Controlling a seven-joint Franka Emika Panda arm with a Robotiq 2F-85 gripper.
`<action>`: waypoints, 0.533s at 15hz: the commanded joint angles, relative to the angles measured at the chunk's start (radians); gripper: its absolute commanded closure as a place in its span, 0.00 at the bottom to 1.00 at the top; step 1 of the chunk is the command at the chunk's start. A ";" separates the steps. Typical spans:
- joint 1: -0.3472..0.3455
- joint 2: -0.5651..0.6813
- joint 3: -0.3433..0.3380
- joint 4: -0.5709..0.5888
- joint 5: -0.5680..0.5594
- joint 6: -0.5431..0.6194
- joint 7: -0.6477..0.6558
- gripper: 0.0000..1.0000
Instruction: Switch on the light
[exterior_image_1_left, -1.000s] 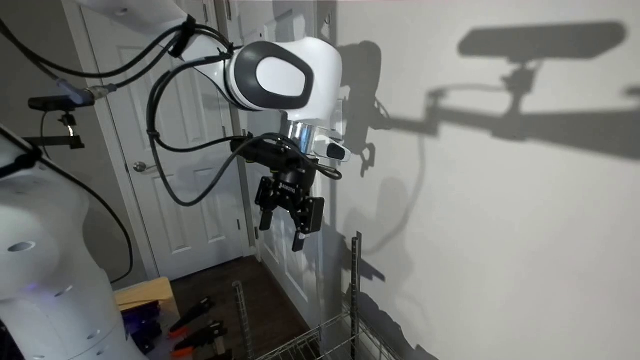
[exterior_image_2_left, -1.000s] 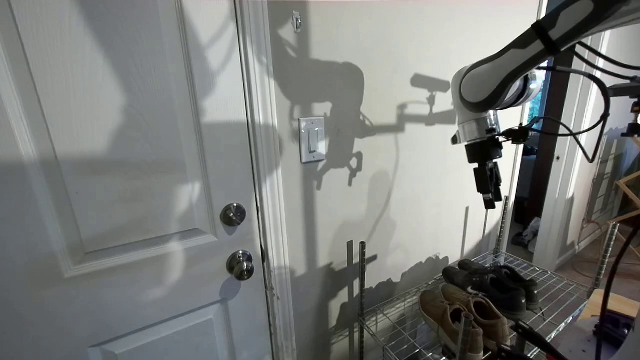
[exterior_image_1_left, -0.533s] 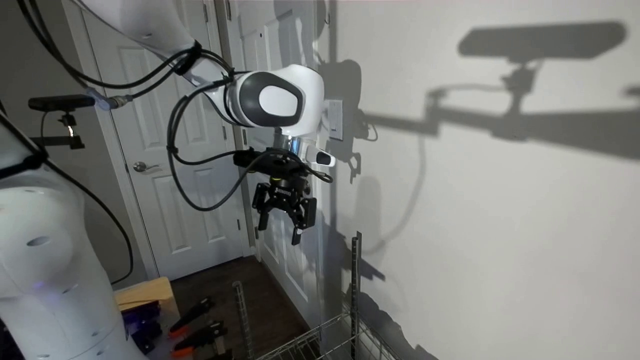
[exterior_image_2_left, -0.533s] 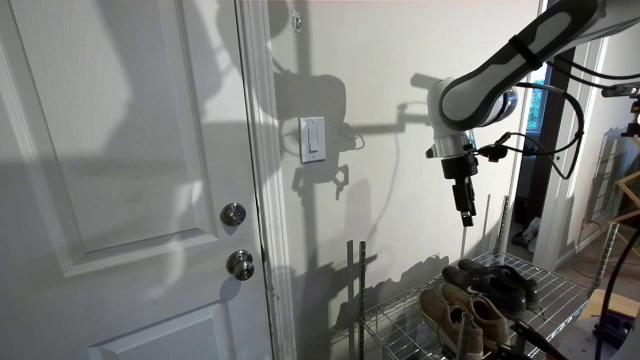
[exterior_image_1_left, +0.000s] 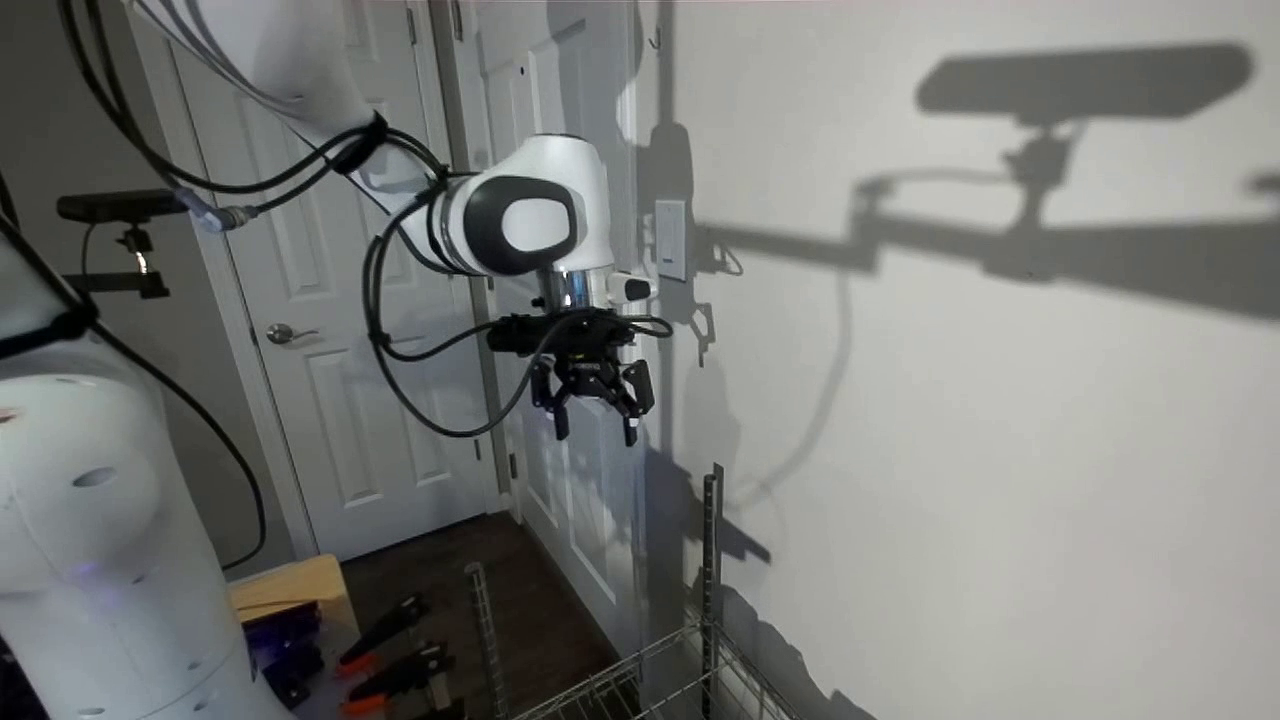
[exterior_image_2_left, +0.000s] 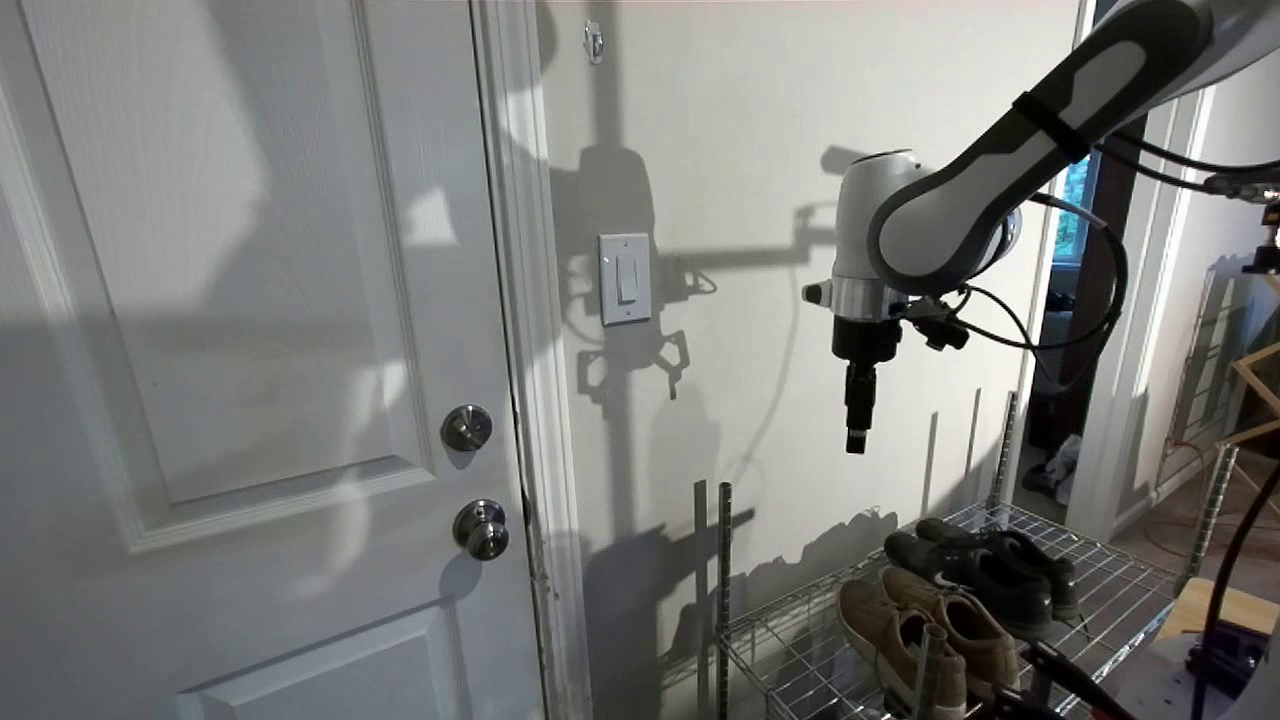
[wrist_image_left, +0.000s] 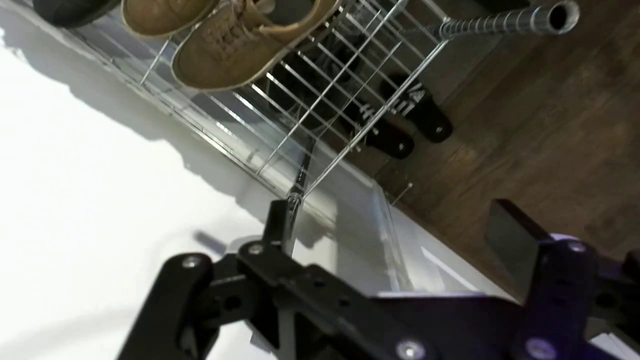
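- Step in hand, as judged: approach. No contact found between the gripper (exterior_image_1_left: 596, 432) and the switch (exterior_image_2_left: 626, 279).
- Switch location: on the wall (exterior_image_2_left: 745, 330), above the fingertips, off to their door (exterior_image_2_left: 260, 350) side and well apart from them. Whether it is set on or off cannot be told.
- Gripper condition: fingers spread wide and pointing down; the wrist view shows nothing held between them.
- Below the gripper: rack (exterior_image_2_left: 1115, 575) bearing shoes (exterior_image_2_left: 975, 570), neither touched.
- Next move, in this inspector's judgement: raise the gripper to switch height, turn the fingertips toward the wall, travel doorward, then press. Bringing the fingers together first should give a firmer pressing point.
- Change against one second ago: in an exterior view the gripper (exterior_image_2_left: 856, 440) lies nearer the door side and hangs more nearly upright, its slant largely gone.
- Same interval: its shadow (exterior_image_2_left: 630, 355) has shifted to directly beneath the switch. The switch (exterior_image_1_left: 671, 239), partly hidden then in an exterior view, now shows whole. Rack and shoes unmoved.
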 joint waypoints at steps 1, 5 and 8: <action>0.016 -0.027 -0.006 -0.073 0.022 0.236 -0.056 0.00; 0.092 -0.021 -0.037 -0.110 0.105 0.466 -0.102 0.00; 0.200 -0.032 -0.097 -0.129 0.221 0.573 -0.145 0.00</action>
